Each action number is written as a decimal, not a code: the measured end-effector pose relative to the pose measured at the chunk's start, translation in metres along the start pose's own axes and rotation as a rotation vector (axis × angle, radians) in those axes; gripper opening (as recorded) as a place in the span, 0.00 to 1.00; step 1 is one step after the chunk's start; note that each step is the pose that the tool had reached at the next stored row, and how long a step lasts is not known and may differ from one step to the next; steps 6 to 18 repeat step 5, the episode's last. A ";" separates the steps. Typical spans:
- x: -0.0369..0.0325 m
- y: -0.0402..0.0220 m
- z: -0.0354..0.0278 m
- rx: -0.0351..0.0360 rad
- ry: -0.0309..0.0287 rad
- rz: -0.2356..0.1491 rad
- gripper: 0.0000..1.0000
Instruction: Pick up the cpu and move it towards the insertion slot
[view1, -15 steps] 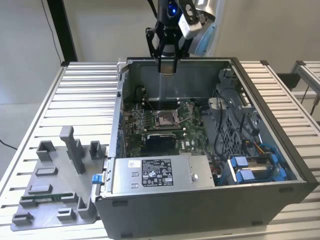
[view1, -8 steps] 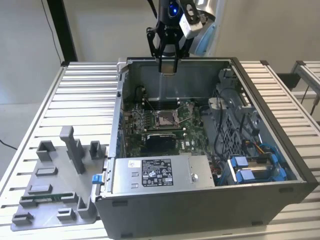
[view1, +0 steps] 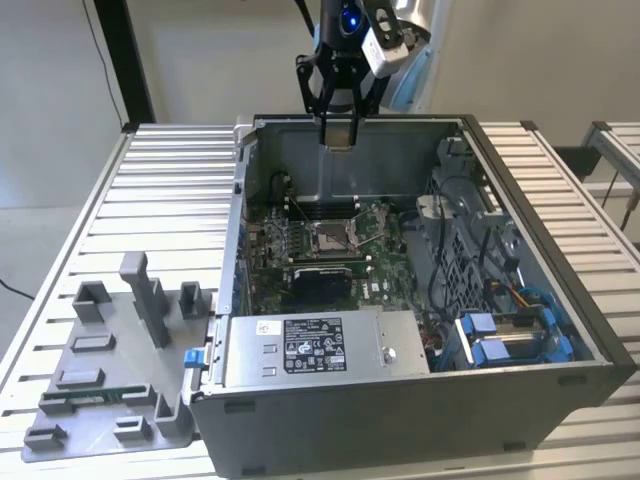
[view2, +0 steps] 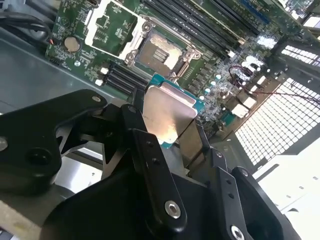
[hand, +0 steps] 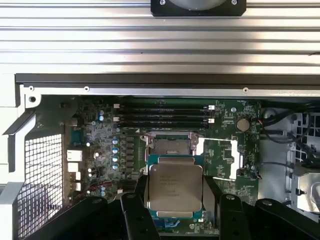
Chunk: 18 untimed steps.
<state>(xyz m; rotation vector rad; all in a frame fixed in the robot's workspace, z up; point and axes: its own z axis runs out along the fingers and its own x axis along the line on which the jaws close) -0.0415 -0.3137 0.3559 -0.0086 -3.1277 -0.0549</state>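
The open computer case (view1: 420, 300) lies on the slatted table (view1: 150, 200), motherboard (view1: 330, 250) facing up. I hang above its back wall, my gripper (view1: 338, 135) clamped on the cpu (hand: 175, 186), so the pick-up looks done. The insertion slot (hand: 169, 146) sits open well below me; the carry there is partway, I judge

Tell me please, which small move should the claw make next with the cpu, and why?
Probably lower the claw toward the insertion slot. It grips the cpu high above the open case in the exterior view, and both wrist views show the slot open, just beyond the chip's edge.
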 end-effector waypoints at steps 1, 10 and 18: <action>0.0000 0.0000 0.0000 0.0000 0.0000 0.000 0.00; -0.0004 0.0000 0.0001 0.0000 0.0000 0.000 0.00; -0.0004 0.0000 0.0001 0.0000 0.0000 0.000 0.00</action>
